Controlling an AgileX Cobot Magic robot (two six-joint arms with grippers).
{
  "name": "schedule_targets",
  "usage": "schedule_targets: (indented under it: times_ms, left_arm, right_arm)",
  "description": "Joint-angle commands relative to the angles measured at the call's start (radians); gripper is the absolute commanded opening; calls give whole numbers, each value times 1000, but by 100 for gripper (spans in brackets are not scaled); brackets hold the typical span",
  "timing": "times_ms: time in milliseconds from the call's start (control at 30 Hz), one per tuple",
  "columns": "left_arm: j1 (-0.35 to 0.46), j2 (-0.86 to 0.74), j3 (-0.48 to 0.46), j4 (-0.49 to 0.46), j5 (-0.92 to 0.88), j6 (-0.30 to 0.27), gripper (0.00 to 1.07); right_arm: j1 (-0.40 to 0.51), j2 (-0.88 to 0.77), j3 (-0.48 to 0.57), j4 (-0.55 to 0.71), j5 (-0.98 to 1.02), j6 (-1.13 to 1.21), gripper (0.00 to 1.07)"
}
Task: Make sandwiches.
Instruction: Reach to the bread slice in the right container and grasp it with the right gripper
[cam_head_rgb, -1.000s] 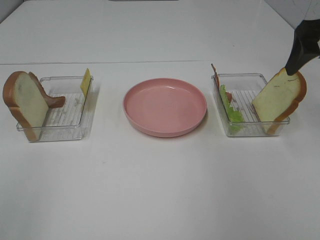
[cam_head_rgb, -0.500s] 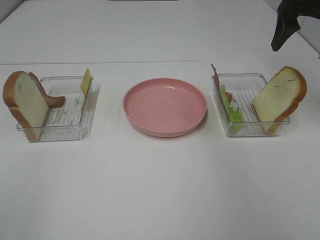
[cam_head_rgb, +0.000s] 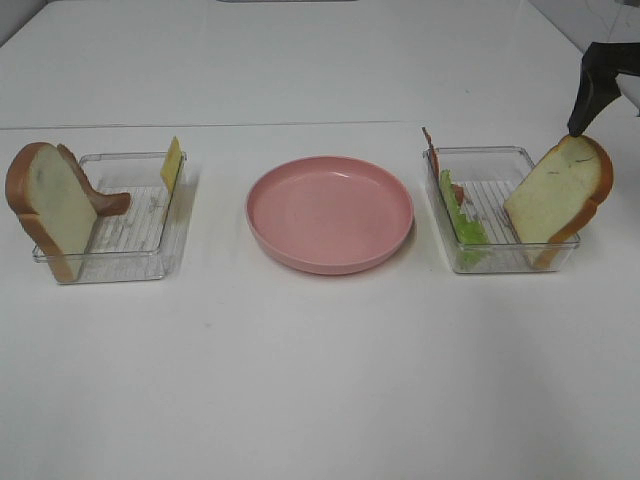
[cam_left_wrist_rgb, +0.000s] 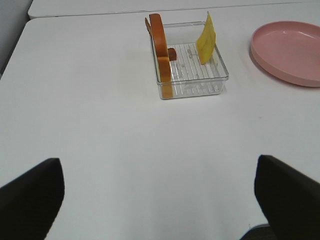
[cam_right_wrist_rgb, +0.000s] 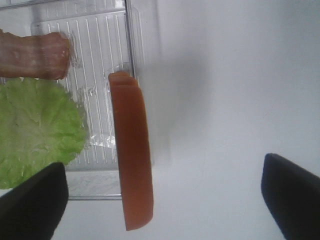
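Exterior high view: a round pink plate (cam_head_rgb: 330, 213) sits mid-table (cam_head_rgb: 320, 380) between two clear ribbed trays.

The left tray (cam_head_rgb: 120, 262), well apart from the plate on the left arm's side, carries:
- a bread slice (cam_head_rgb: 50, 205) leaning upright on the wall farthest from the plate
- a bacon strip (cam_head_rgb: 103, 201) behind that slice
- a yellow cheese slice (cam_head_rgb: 171, 163) standing on the wall nearest the plate

The right tray (cam_head_rgb: 500, 262), on the plate's other side, carries:
- a second bacon strip (cam_head_rgb: 430, 148) and a lettuce leaf (cam_head_rgb: 463, 215) against its plate-side wall
- a second bread slice (cam_head_rgb: 560, 195) tilted on the far wall

One dark finger (cam_head_rgb: 585, 100) hangs just above that slice's crust. Whether it touches cannot be told.

The left wrist view alone shows the left gripper (cam_left_wrist_rgb: 160, 195). Its jaws are spread wide and empty, well short of the left tray (cam_left_wrist_rgb: 192, 92).

The right wrist view looks out from the right gripper (cam_right_wrist_rgb: 165, 195). Its jaws are likewise parted and grasp nothing. The second bread slice (cam_right_wrist_rgb: 132, 160) appears edge-on beyond them, beside the lettuce leaf (cam_right_wrist_rgb: 37, 125).
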Motion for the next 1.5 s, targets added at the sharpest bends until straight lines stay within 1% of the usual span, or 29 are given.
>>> schedule_targets:
  times_ms: [33, 200, 333, 467, 500, 533, 567, 600, 633, 667, 700, 733, 767, 800, 833, 867, 900, 933, 967, 1467, 1500]
  left_arm:
    - [1, -12, 0, -4, -5, -4, 98]
    - [1, -12, 0, -4, -5, -4, 98]
    - [1, -12, 0, -4, -5, -4, 98]
    - [1, -12, 0, -4, -5, -4, 98]
    - [1, -12, 0, -4, -5, -4, 98]
    - [1, -12, 0, -4, -5, -4, 98]
    - [1, -12, 0, -4, -5, -4, 98]
    - [1, -12, 0, -4, -5, -4, 98]
    - [1, -12, 0, -4, -5, -4, 98]
    - [1, -12, 0, -4, -5, -4, 98]
    - [1, -12, 0, -4, -5, -4, 98]
    - [1, -12, 0, -4, -5, -4, 98]
    - [1, -12, 0, -4, -5, -4, 98]
    - [1, -12, 0, -4, -5, -4, 98]
    - [1, -12, 0, -4, -5, -4, 98]
    - [1, -12, 0, -4, -5, -4, 98]
    - [1, -12, 0, -4, -5, -4, 98]
    - [1, -12, 0, -4, -5, -4, 98]
    - [1, -12, 0, -4, -5, -4, 98]
    - [1, -12, 0, -4, -5, -4, 98]
    - [1, -12, 0, -4, -5, -4, 98]
  right_arm:
    - [-4, 28, -4, 10, 81, -23, 98]
    - [-4, 80, -4, 79, 75, -46, 98]
    - [-4, 104, -4, 107, 73, -50, 98]
    - [-4, 128, -4, 116, 76, -53, 94]
    - [-4, 133, -4, 116, 77, -53, 93]
    - [-4, 140, -4, 117, 80, -53, 87]
    - [-4, 140, -4, 117, 80, -53, 87]
    - [-4, 143, -4, 118, 80, -53, 79]
    - [-4, 143, -4, 119, 79, -53, 74]
    - [-4, 143, -4, 119, 79, -53, 74]
    - [-4, 143, -4, 120, 77, -53, 61]
    - [-4, 143, -4, 120, 77, -53, 61]
    - [-4, 143, -4, 120, 77, -52, 55]
    - [-4, 143, -4, 120, 77, -51, 40]
    - [-4, 143, -4, 120, 77, -51, 40]
    - [-4, 143, -4, 120, 76, -49, 25]
    - [-4, 143, -4, 120, 76, -51, 20]
    - [-4, 143, -4, 120, 76, -51, 20]
    - [-4, 143, -4, 118, 74, -52, 16]
    - [-2, 143, -4, 116, 75, -42, 16]
    - [-2, 143, -4, 116, 77, -27, 9]
